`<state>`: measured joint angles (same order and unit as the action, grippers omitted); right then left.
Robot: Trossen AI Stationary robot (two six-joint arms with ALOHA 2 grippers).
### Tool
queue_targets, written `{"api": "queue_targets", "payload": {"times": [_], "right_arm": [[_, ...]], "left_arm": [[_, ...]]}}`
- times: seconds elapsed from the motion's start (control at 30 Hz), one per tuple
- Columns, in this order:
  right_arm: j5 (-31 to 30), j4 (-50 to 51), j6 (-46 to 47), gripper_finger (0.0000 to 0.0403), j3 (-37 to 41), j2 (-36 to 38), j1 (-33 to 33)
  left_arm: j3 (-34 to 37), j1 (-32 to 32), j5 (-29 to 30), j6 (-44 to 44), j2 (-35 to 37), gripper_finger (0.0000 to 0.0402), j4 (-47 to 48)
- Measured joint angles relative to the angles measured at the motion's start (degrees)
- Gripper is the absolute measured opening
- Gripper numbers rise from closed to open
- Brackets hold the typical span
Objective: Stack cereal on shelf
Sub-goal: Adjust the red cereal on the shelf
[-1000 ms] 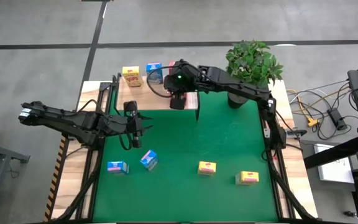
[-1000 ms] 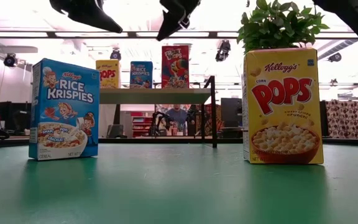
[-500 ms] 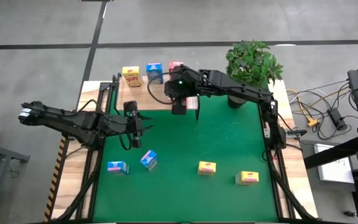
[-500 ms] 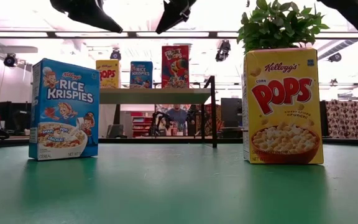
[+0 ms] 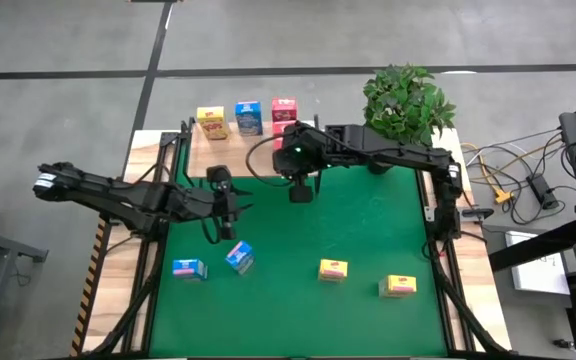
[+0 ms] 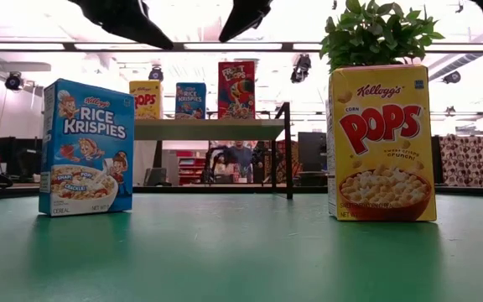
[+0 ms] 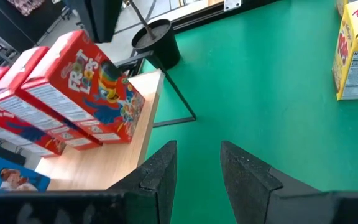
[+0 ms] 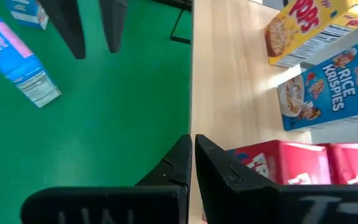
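Four cereal boxes wait on the green mat (image 5: 368, 230) in the high view: two blue ones (image 5: 239, 257) toward 7 o'clock, two yellow ones (image 5: 333, 269) toward 5 o'clock. Up at 12 o'clock the shelf (image 5: 258, 140) holds yellow, blue and red boxes. Your left tool (image 5: 226, 205) hangs just above the blue pair, a little open and empty. Your right tool (image 5: 300, 190) hangs by the shelf.

In the low view, a blue box (image 6: 86, 148) stands at 9 o'clock and a yellow box (image 6: 381, 143) at 3 o'clock.

The left wrist view shows red boxes (image 7: 86, 93) standing on the shelf board.

In the right wrist view, your right tool is pinched shut on nothing.

These boxes look light, stiff and smooth. Squeeze the two wide faces gently, or they may dent.
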<state>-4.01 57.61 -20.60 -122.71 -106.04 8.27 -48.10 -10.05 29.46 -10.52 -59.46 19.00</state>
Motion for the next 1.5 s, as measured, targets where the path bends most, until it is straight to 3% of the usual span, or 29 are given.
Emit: {"api": "queue_targets", "payload": {"times": [0.43,0.73,1.1,1.3,1.5], "right_arm": [[-0.61,-19.72,-0.98,0.0012,23.53,14.28,0.11],[-4.09,-31.86,-0.91,0.0012,34.86,21.42,0.11],[-14.08,-36.55,0.41,0.0012,36.73,21.55,0.12],[-14.1,-36.79,1.13,0.0012,36.74,21.44,0.65],[-14.1,-36.68,1.54,0.0012,36.74,21.44,0.66]], "left_arm": [[0.02,0.42,0.63,-3.21,-0.6,0.0107,-5.21],[0.19,5.13,0.62,-7.03,-0.9,0.0107,-9.95],[0.57,14.5,0.61,-7.92,-8.2,0.0107,-16.78],[0.61,15.96,0.75,-8.76,-11.81,0.0103,-19.03],[0.59,16.1,2.77,-11.04,-13.35,0.0064,-21.64]]}}
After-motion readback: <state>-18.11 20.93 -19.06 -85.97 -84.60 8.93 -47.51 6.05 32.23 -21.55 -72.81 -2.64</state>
